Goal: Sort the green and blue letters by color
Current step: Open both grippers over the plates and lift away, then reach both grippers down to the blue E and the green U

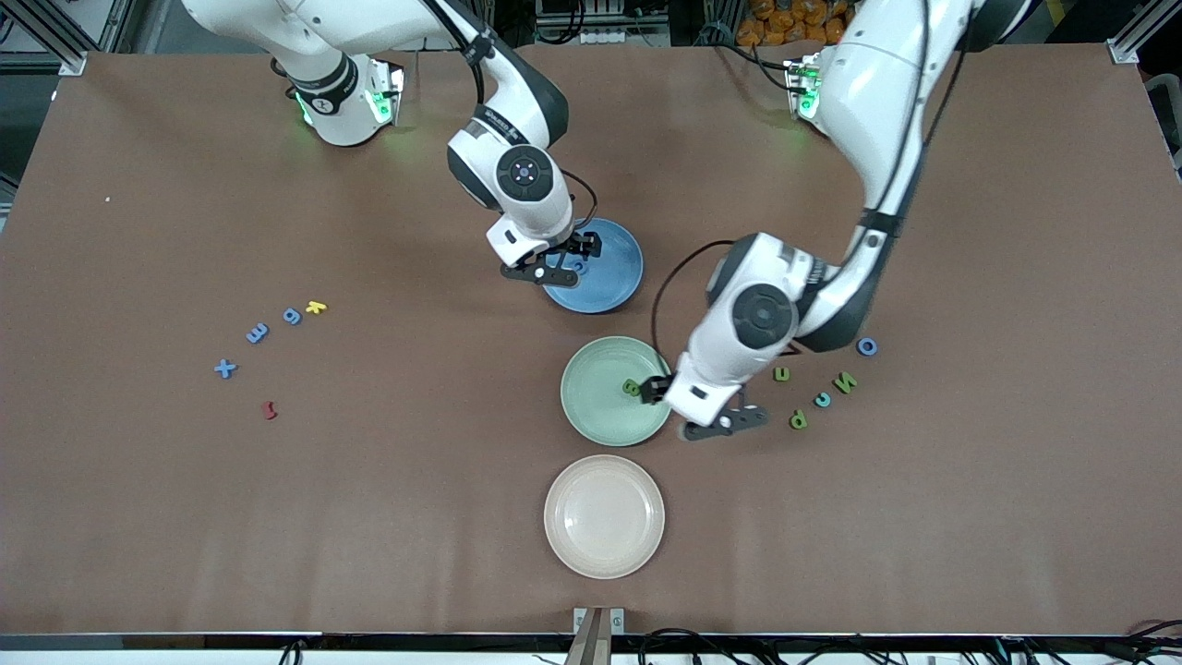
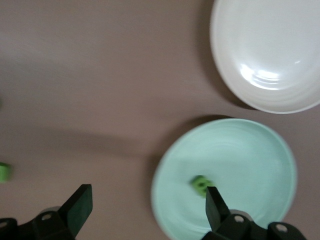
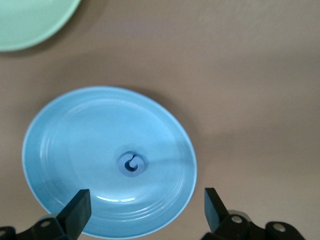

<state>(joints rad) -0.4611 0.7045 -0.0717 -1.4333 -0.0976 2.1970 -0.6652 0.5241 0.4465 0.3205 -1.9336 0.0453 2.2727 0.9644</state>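
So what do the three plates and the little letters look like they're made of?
The blue plate, green plate and cream plate look like glazed ceramic or hard melamine: glossy, with highlights and faint concentric rings. The green letter and blue letter look matte and chunky, likely foam or soft plastic; I can't tell which.

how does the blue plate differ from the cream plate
The blue plate holds one blue letter; the cream plate holds nothing. The cream plate lies nearer the front camera, with the green plate between them. The open right pincer hangs over the blue plate; none is over the cream. Both are round.
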